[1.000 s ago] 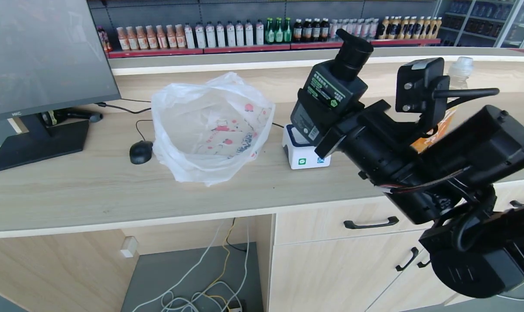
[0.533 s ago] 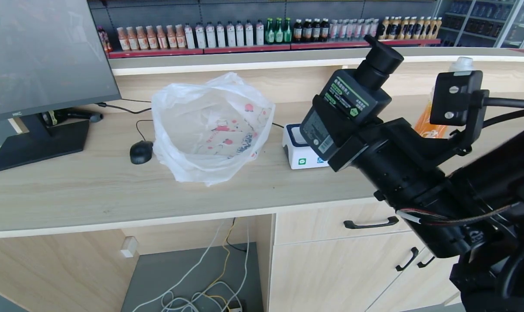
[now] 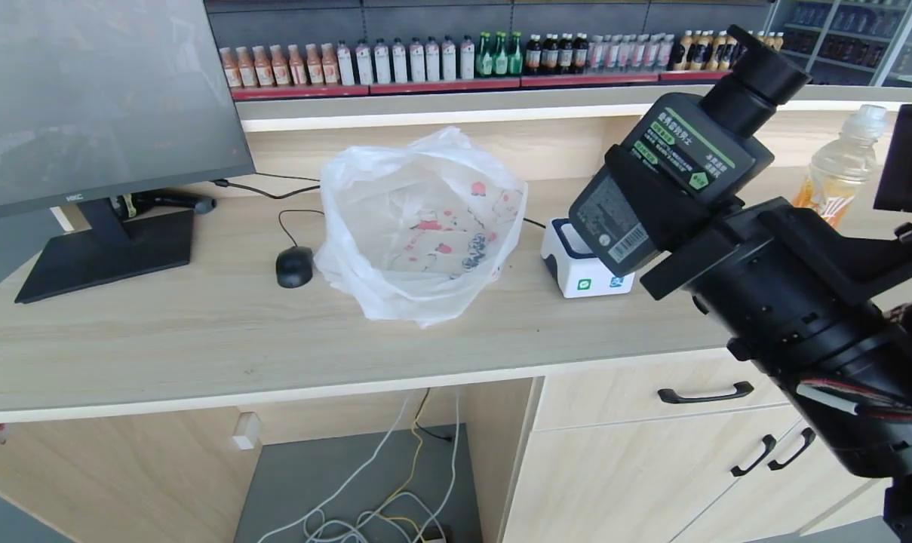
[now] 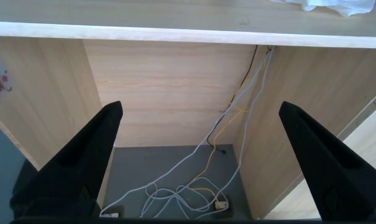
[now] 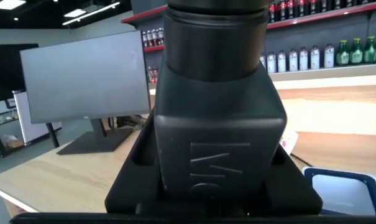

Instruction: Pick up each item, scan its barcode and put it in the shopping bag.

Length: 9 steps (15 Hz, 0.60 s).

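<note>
- Right of centre, a black bottle (image 3: 674, 177) with a squarish body and a wide round cap is held in the air above the counter (image 3: 161, 332). It is tilted, with the cap pointing up and away to the right.
- A white barcode label is seen on its lower face, turned down towards the white scanner (image 3: 585, 273). The bottle is held just above and to the right of the scanner and is not touching it.
- The right gripper (image 3: 670, 241) is clamped on the bottle's lower body, with a black finger lying against each side. From the right wrist camera, the bottle (image 5: 219, 143) is seen seated between those fingers (image 5: 128, 180), with the scanner (image 5: 343, 186) beyond it.
- The shopping bag (image 3: 425, 226), of thin white plastic, is stood open on the counter just left of the scanner. Red print can be made out on its wall.
- The left gripper (image 4: 197, 155) is held low, facing the recess under the counter. Its fingers (image 4: 82, 155) are spread wide, and nothing is held between them.
- An orange drink bottle (image 3: 840, 170) is stood upright on the counter, well to the right of the scanner.
- A black mouse (image 3: 295, 267) is placed left of the bag, and a monitor (image 3: 101, 98) on a black stand is further left.
- Loose cables (image 3: 395, 483) are piled on the floor under the counter, and rows of bottles (image 3: 463, 56) are lined up on the back shelf.
</note>
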Tool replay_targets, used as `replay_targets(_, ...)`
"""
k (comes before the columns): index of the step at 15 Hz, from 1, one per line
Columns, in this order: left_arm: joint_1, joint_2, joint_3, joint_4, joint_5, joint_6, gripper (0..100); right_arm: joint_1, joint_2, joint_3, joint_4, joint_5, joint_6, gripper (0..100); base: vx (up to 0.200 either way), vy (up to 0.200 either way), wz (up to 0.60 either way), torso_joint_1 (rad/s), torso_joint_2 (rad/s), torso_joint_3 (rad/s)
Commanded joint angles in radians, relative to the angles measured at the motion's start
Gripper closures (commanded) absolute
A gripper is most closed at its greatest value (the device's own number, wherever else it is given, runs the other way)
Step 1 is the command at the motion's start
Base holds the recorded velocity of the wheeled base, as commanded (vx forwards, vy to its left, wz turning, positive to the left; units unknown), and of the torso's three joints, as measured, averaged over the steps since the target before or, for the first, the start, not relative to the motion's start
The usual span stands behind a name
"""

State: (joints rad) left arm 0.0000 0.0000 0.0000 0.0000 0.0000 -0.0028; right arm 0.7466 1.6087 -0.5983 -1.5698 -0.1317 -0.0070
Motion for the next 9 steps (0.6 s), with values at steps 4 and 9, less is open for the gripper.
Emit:
replay_targets(4,0.000,0.000,0.000,0.000,0.000,0.000,0,0.002,-0.036,0.041,-0.001,0.001,-0.001,100,0.000,0.200,0.00,0.002,0.00,0.000)
replay_targets(9,0.000,0.000,0.000,0.000,0.000,0.003,0,0.005,-0.020,0.038,-0.001,0.003,-0.001,100,0.000,0.080,0.00,0.003,0.00,0.001)
